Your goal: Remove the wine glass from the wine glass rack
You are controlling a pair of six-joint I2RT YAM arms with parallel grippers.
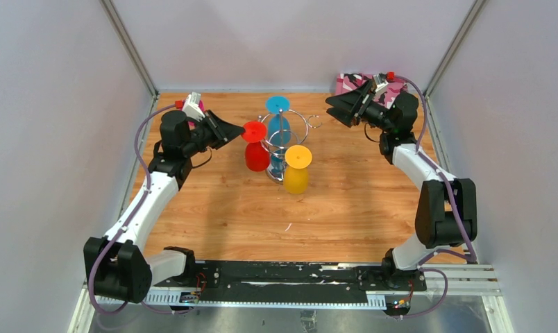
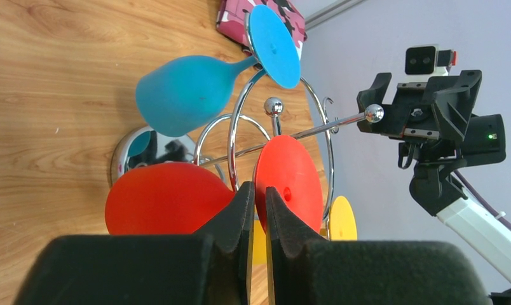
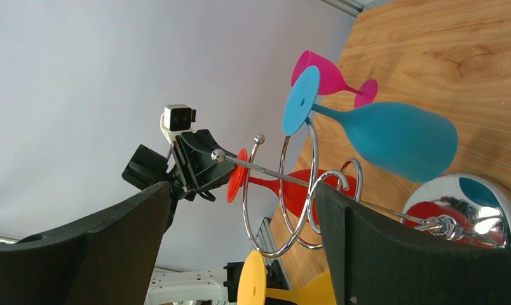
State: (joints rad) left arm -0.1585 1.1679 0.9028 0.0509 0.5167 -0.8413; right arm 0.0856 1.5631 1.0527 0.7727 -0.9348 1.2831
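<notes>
Left wrist view puts the wine glass rack (image 2: pixel 129 159) close ahead. It has a round mirrored base, a central post topped by a small ball, and chrome wire curled into loops and a ring. It stands mid-table (image 1: pixel 332 208), between the two arms.

Three glasses hang from it upside down, foot uppermost. A red wine glass (image 2: pixel 164 197) hangs on the left arm's side, a blue wine glass (image 2: pixel 183 92) toward the back and a yellow wine glass (image 2: pixel 343 219) toward the front.

The left gripper (image 2: pixel 257 190) has its fingers drawn almost together, with a thin slit between them. Their tips lie over the spot where the red bowl narrows toward its foot. The stem there is hidden behind the fingers, so I cannot tell whether it is pinched. The yellow glass is mostly blocked in this view; only parts of its foot and bowl show.

The right wrist view shows the red stem running from its foot to the wire loops. It also shows a pink wine glass (image 3: pixel 320 73) standing upright on the wood beyond the rack. From top external that glass is almost wholly hidden behind the left wrist.

The top external view shows the right gripper (image 1: pixel 335 109) spread wide and empty. It hangs apart from the rack at the back right, just in front of a pink patterned box (image 1: pixel 352 83).
</notes>
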